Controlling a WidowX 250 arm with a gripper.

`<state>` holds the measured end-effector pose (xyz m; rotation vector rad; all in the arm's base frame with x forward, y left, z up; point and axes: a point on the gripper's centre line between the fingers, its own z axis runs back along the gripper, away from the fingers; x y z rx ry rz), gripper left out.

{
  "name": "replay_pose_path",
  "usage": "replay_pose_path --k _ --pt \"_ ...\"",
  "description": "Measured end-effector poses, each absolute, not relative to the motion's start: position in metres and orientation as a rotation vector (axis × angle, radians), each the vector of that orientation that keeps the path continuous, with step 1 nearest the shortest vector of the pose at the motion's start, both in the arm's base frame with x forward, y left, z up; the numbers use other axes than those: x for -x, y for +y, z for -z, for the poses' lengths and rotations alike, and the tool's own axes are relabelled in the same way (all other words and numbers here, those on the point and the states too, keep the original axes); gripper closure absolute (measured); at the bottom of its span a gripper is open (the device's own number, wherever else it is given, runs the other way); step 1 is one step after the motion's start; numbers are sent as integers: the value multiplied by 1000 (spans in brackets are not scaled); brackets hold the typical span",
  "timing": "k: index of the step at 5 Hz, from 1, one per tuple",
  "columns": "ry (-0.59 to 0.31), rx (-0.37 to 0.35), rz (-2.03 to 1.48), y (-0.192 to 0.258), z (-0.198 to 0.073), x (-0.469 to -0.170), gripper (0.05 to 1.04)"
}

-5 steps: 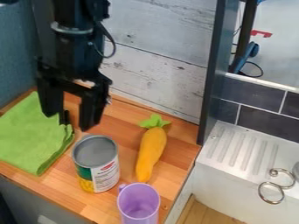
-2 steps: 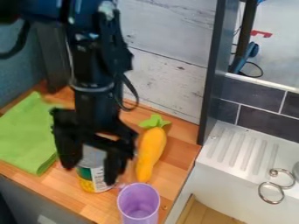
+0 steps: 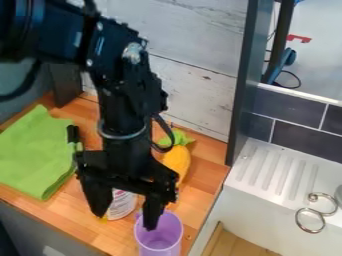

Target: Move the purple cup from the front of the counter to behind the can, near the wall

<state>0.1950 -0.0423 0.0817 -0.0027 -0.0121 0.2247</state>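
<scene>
The gripper [image 3: 125, 219], spread wide and empty, hangs over the cup [image 3: 168, 231], likely light, stiff, best pinched by its rim.

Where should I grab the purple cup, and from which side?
Probably best by the rim of the purple cup, on the side nearest the can. Come straight down with the open end effector, one finger inside, one outside: the cup stands upright, its mouth open upward.
</scene>
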Motion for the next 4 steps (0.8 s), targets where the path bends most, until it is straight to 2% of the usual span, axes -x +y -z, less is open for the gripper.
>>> replay_pose_path --k 1,2,4 --pt "-47 5 -289 -41 -77 -198 83" --pt "-68 -30 -382 -36 -70 -202 83" --pt "-59 -56 -455 -39 -52 -206 83"
